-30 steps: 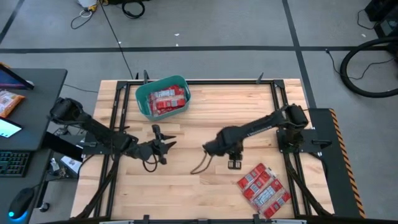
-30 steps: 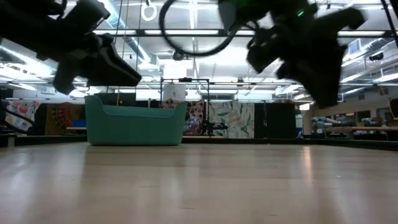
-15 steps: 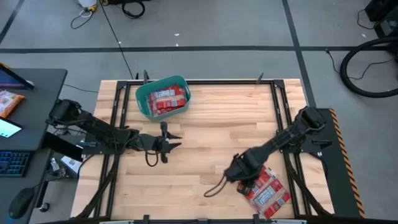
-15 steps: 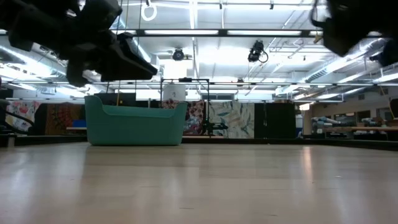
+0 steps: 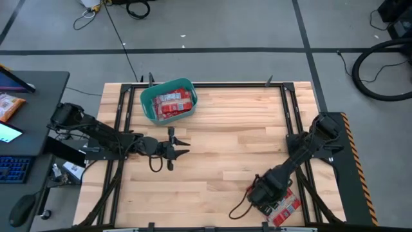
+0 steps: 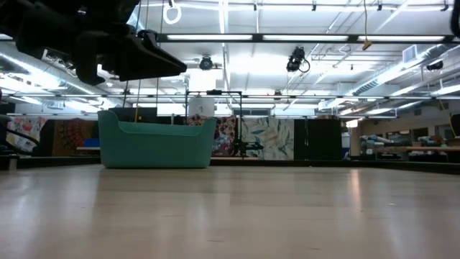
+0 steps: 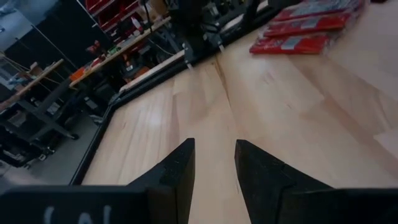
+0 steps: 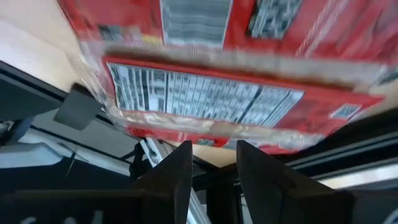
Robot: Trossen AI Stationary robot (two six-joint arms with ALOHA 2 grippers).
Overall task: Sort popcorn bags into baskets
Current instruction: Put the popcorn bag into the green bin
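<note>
The popcorn bags are red packets with white and yellow print. A pile of them [image 5: 283, 201] lies flat near the table's near right corner, and shows close up in the right wrist view [image 8: 211, 93]. More bags [image 5: 175, 103] lie inside the teal basket [image 5: 149, 103], which stands at the far left of the table [image 6: 157, 144]. My right gripper [image 5: 262, 192] hangs open just over the pile's left edge [image 8: 214, 165]; no touch shows. My left gripper [image 5: 178, 147] is open above bare wood left of the middle [image 7: 214, 165].
A black metal frame [image 5: 291, 109] runs around the tabletop. The right arm's cable [image 5: 239, 207] trails over the wood near the near edge. Bare wood [image 5: 232, 135] lies between the basket and the pile. A desk with a keyboard [image 5: 13, 169] stands off the table's left.
My right gripper has swung from the middle of the table toward the near right corner and is now over the pile of bags. My left gripper has shifted a little toward the table's right and levelled out. The bags and the basket have stayed put.
</note>
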